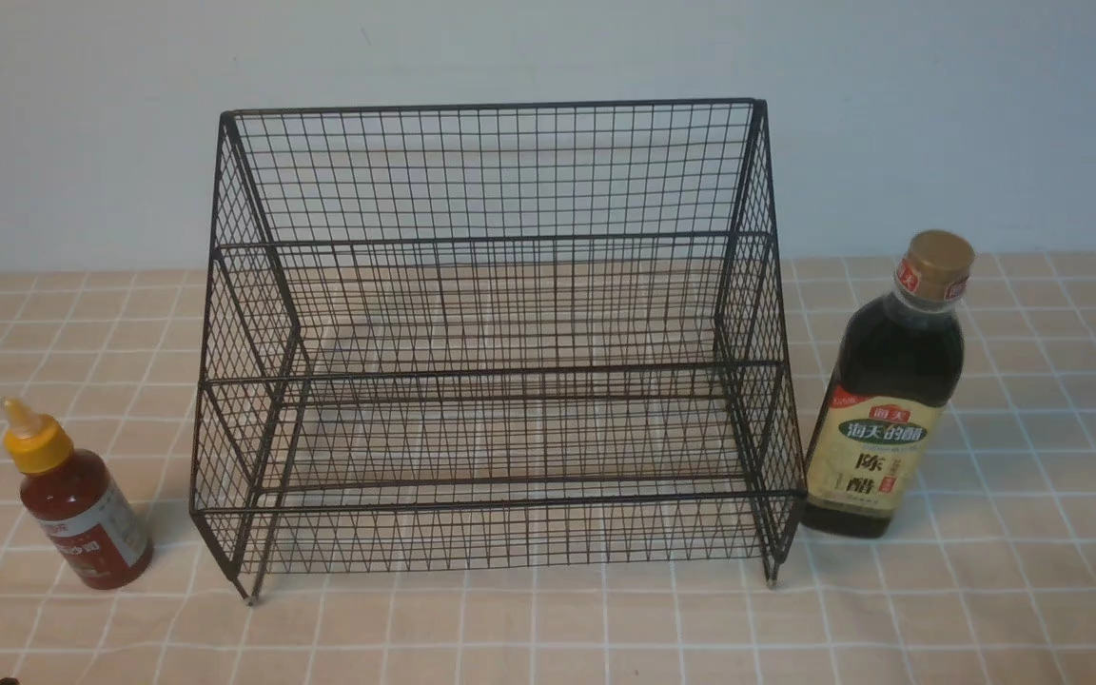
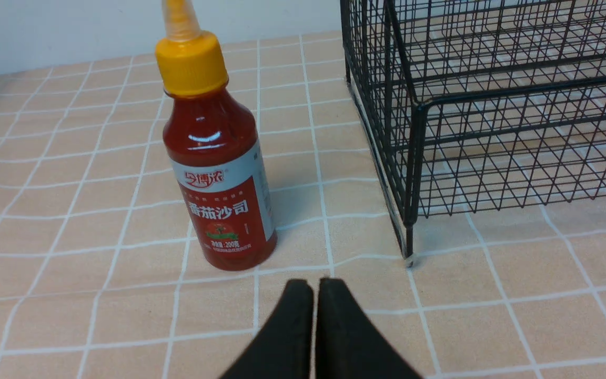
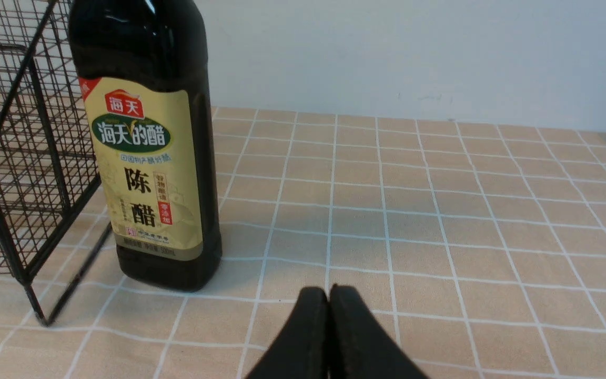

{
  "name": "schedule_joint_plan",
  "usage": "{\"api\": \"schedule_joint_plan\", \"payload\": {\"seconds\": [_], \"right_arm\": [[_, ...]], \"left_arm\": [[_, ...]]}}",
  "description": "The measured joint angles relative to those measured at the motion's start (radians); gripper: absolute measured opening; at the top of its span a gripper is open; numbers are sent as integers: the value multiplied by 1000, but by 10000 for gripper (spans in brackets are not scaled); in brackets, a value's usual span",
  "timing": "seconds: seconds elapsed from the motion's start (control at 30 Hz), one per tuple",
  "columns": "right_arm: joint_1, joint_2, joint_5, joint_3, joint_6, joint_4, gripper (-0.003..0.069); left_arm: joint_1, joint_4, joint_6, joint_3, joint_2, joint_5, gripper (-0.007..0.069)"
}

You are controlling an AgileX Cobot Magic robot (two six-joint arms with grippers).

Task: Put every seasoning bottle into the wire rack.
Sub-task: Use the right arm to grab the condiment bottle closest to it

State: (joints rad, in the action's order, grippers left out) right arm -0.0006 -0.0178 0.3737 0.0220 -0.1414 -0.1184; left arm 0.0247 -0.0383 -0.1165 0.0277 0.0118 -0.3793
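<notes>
The black wire rack (image 1: pixel 500 342) stands in the middle of the table with nothing in it. A small red-sauce bottle with a yellow nozzle cap (image 1: pixel 77 499) stands upright to its left. A tall dark-liquid bottle with a gold cap (image 1: pixel 890 400) stands upright against its right side. In the left wrist view my left gripper (image 2: pixel 314 284) is shut and holds nothing, a short way in front of the red bottle (image 2: pixel 216 163), near the rack's corner leg (image 2: pixel 410 247). My right gripper (image 3: pixel 328 292) is shut on nothing, just short of the dark bottle (image 3: pixel 148 142). Neither arm shows in the front view.
A peach tablecloth with a white grid (image 1: pixel 548 618) covers the table. A pale wall (image 1: pixel 548 57) rises right behind the rack. Open cloth lies right of the dark bottle (image 3: pixel 466 210) and in front of the rack.
</notes>
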Motion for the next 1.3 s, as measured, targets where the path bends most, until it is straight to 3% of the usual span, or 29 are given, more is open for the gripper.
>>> {"api": "schedule_joint_plan", "payload": {"seconds": [0.87, 1.07, 1.13, 1.3], "right_arm": [[1, 0, -21, 1, 0, -22, -14], [2, 0, -226, 6, 24, -301, -14], [2, 0, -286, 6, 36, -448, -14], [1, 0, -324, 6, -5, -567, -14]], "left_arm": [[0, 0, 0, 0, 0, 0, -7], [0, 0, 0, 0, 0, 0, -7], [0, 0, 0, 0, 0, 0, -7], [0, 0, 0, 0, 0, 0, -7]]}}
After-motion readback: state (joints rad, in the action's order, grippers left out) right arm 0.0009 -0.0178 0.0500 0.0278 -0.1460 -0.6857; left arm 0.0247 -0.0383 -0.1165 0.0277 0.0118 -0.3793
